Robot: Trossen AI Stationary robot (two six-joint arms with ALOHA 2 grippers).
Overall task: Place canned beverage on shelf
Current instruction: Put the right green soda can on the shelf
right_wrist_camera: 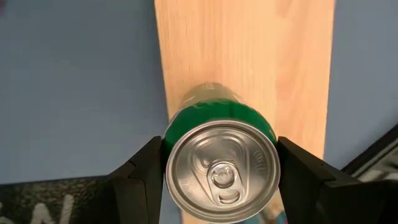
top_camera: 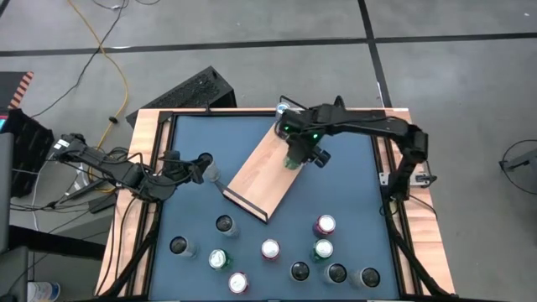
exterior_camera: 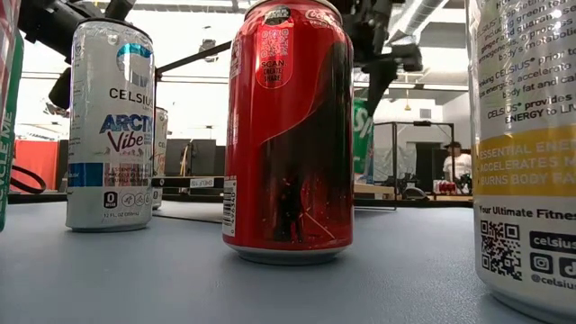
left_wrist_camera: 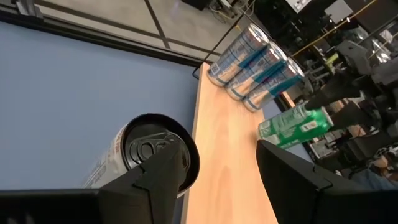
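Observation:
The shelf (top_camera: 260, 168), a light-wood board with a dark lip and wire rail at its near end, lies slantwise on the blue table. Three silver-and-blue cans (left_wrist_camera: 256, 64) stand at its far end. My right gripper (top_camera: 295, 156) is over the board's middle, shut on a green can (right_wrist_camera: 221, 168), which also shows in the left wrist view as the green can (left_wrist_camera: 292, 126). At the table's left, my left gripper (left_wrist_camera: 224, 149) is open and points level toward the shelf. A silver can (left_wrist_camera: 146, 152) stands on the table just beyond one of its fingertips; whether they touch, I cannot tell. My right gripper pinches the green can between its two fingers, one finger (right_wrist_camera: 144, 171) on each side of the can's wall just below the top rim (right_wrist_camera: 171, 155). The fingers come from above, pointing down. The can is upright over the board; whether its base touches the wood cannot be told.
Several more cans stand on the near half of the table (top_camera: 270, 249), among them a red one (exterior_camera: 288, 135) and white ones (exterior_camera: 111, 126) close to the low camera. The table has a raised wooden rim (top_camera: 143, 168). A person (exterior_camera: 456, 162) sits far behind.

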